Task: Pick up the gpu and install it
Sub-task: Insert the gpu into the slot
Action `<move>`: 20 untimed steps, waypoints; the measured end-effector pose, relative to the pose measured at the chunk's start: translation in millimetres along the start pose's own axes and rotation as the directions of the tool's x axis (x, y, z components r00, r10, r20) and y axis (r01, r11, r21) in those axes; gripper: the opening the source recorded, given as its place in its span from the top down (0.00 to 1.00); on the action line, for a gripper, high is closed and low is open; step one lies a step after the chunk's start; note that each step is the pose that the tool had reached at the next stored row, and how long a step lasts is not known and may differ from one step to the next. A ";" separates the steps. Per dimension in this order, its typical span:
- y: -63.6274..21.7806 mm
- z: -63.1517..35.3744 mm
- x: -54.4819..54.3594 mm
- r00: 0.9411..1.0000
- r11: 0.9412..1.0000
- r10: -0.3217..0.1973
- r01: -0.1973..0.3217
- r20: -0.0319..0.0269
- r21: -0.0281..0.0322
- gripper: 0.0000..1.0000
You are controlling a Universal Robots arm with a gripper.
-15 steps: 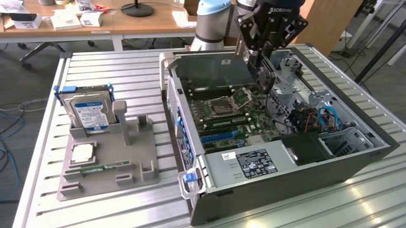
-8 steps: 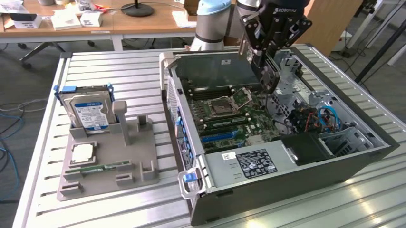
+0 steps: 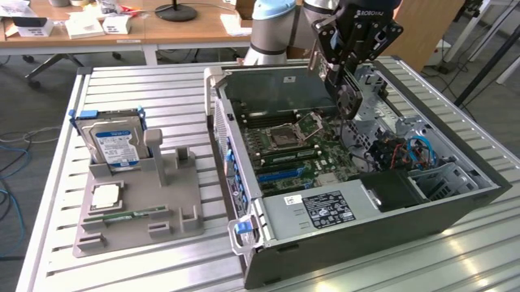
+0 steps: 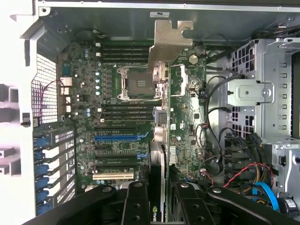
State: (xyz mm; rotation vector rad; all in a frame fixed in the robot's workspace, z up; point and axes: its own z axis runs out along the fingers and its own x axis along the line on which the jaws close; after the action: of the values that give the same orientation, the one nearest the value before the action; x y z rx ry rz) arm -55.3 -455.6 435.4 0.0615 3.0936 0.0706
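Slippage is my first worry. The hand (image 4: 161, 199) is clenched on the gpu (image 4: 160, 154) by its broad faces, and most of the card reaches out past the fingers, so a knock at the far end could twist it in the grip. Further out, the silver bracket (image 4: 169, 42) could catch the wall of the case (image 3: 366, 243) if the card goes down tilted. Beyond that lies the motherboard (image 4: 117, 98). The card hangs next to the open CPU socket (image 4: 137, 82), apart from the blue slot (image 4: 117, 137), and I judge that a descent from here would strike board parts rather than seat.

The gpu sits edge-on between the fingers, with its logo end in the grip and its bracket end farthest from the hand. It is held clear above the board, over the far part of the open case.
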 end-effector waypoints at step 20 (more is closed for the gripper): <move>0.0 0.1 0.0 0.999 0.999 -0.045 0.045 -0.002 -0.002 0.74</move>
State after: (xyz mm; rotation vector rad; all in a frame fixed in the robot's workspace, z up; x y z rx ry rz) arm -55.3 -455.6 435.2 -0.0080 3.0952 0.0721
